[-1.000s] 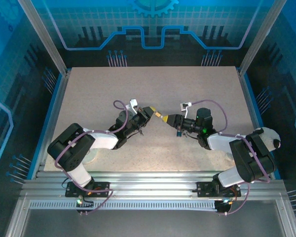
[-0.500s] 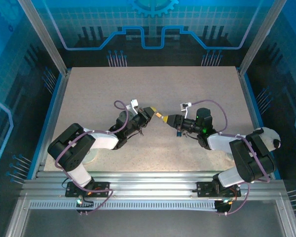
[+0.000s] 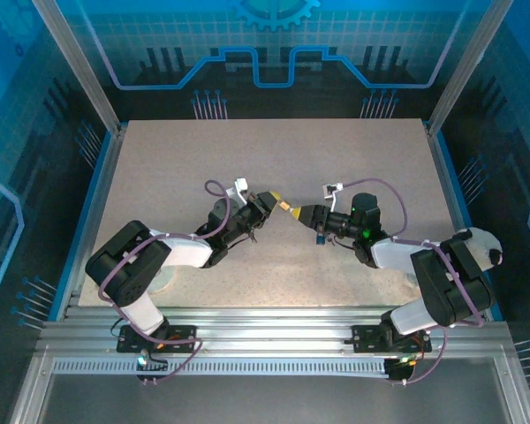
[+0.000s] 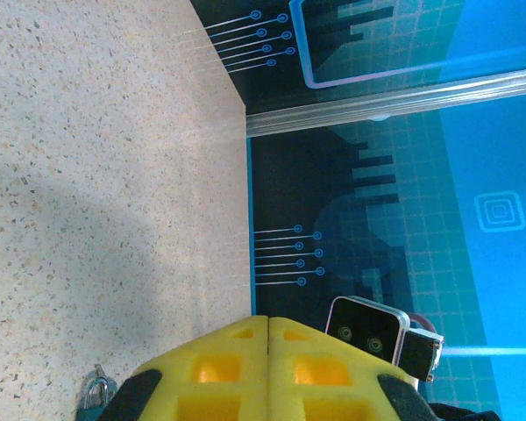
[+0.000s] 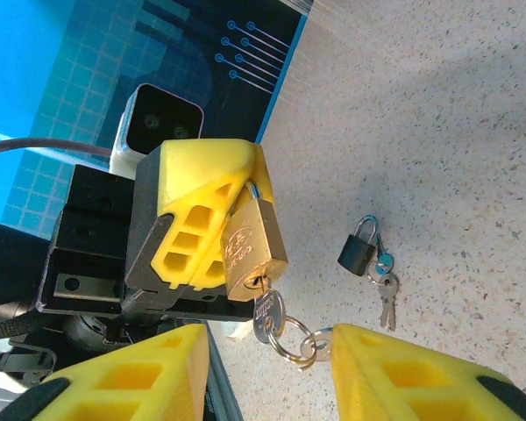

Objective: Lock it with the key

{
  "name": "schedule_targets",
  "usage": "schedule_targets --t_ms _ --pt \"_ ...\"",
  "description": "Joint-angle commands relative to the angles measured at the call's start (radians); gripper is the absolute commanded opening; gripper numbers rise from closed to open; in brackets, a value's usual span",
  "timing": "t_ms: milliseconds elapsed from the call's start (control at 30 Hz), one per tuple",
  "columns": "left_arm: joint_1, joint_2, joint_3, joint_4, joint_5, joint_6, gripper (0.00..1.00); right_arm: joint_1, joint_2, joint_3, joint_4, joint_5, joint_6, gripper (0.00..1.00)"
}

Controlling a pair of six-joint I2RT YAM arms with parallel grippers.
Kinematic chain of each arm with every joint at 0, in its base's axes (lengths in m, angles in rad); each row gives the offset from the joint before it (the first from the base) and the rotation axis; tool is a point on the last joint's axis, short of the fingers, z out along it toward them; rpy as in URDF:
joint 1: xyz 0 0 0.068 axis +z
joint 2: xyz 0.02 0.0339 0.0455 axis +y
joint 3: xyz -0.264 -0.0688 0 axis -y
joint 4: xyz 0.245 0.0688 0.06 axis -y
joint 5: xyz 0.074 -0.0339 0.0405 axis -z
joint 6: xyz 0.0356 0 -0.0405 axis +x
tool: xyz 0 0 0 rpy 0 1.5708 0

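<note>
The left gripper (image 3: 268, 202) is reaching toward the middle of the speckled beige table (image 3: 274, 150), and it is clenching its yellow fingers (image 5: 197, 206) on the top part of a brass-coloured metal padlock (image 5: 251, 244); the body of this padlock is hanging out from the fingers, above the table surface, between the two arms; in the left wrist view the two fingers are pressing together with no gap.

A small silver key (image 5: 266, 313) is sitting in the bottom of the padlock, and a pair of metal key rings (image 5: 296, 340) is hanging from its head. The right gripper (image 3: 302, 214) is facing the padlock from the other side; it is released, with its jaws standing well apart. The key and the rings are hanging in the gap between its own fingertips (image 5: 140, 373); one ring is coming very near the finger on the right side of the right wrist view, but I cannot tell if it is really touching.

On the table, near the two grippers, a small dark padlock (image 5: 358, 249) is lying with a bunch of small keys (image 5: 384, 294) attached; nothing is holding it.
</note>
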Motion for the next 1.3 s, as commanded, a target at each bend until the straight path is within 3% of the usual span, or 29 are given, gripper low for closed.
schedule_targets --t_ms 0,333,1267 --pt "-0.006 0.012 0.013 0.067 0.019 -0.012 0.00 0.008 0.000 0.009 0.030 0.017 -0.018 0.40" --pt "-0.015 0.013 0.007 0.081 0.028 -0.018 0.00 0.006 -0.053 -0.010 -0.019 0.087 -0.055 0.34" --pt "-0.024 0.032 0.009 0.108 0.028 -0.028 0.00 0.021 -0.024 0.004 0.009 0.040 -0.046 0.30"
